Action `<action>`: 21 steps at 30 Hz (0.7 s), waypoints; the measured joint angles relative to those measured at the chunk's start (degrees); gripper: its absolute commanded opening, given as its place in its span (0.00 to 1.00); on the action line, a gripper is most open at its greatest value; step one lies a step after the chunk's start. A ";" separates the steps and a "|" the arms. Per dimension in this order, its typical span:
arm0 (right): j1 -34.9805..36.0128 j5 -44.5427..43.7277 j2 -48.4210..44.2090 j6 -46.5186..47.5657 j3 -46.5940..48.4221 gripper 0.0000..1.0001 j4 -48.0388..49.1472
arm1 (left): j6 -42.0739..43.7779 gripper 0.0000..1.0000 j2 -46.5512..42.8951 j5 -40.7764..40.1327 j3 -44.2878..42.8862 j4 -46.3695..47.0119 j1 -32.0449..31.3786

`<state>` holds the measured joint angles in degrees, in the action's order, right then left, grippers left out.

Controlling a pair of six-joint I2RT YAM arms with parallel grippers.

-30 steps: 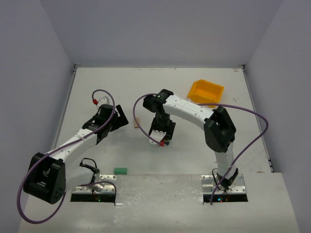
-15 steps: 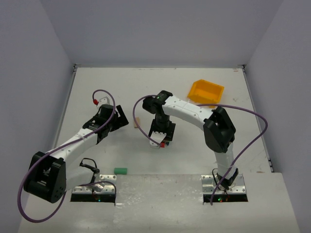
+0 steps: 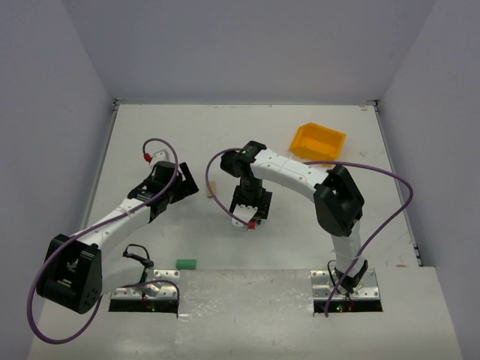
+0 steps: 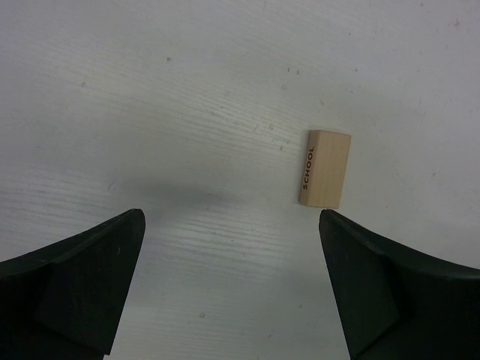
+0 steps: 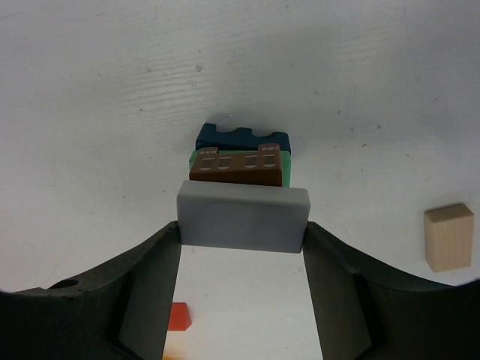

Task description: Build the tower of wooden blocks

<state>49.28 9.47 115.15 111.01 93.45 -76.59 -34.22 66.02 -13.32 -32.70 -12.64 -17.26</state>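
Our right gripper (image 5: 241,236) clamps the grey block (image 5: 244,214) by its short ends, with the wood block tower (image 5: 241,161) just at its 12 o'clock. We judge these pieces light, stiff, smooth and easily toppled. Our left gripper (image 4: 231,217) stands wide and empty.

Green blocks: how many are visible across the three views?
2. One green block lies near the left arm's base; the other is in the stack, under the brown block. Arms may hide more.
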 measured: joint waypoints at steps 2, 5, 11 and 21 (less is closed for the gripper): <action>0.00 0.00 0.00 0.01 0.00 0.71 -0.01 | 0.09 1.00 0.00 0.00 -0.01 0.00 0.00; 0.00 0.00 0.00 -0.03 0.00 0.77 0.00 | 0.14 1.00 -0.01 0.00 -0.01 -0.01 0.00; 0.00 0.02 0.00 -0.24 0.00 0.99 -0.01 | 0.15 1.00 0.00 -0.02 -0.01 0.00 0.00; 0.00 0.27 0.00 -0.49 0.21 0.99 -0.01 | 0.14 1.00 0.00 -0.04 -0.45 -0.04 0.00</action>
<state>49.28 9.75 115.15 110.52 93.66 -76.60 -34.07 66.02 -13.37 -33.14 -12.69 -17.26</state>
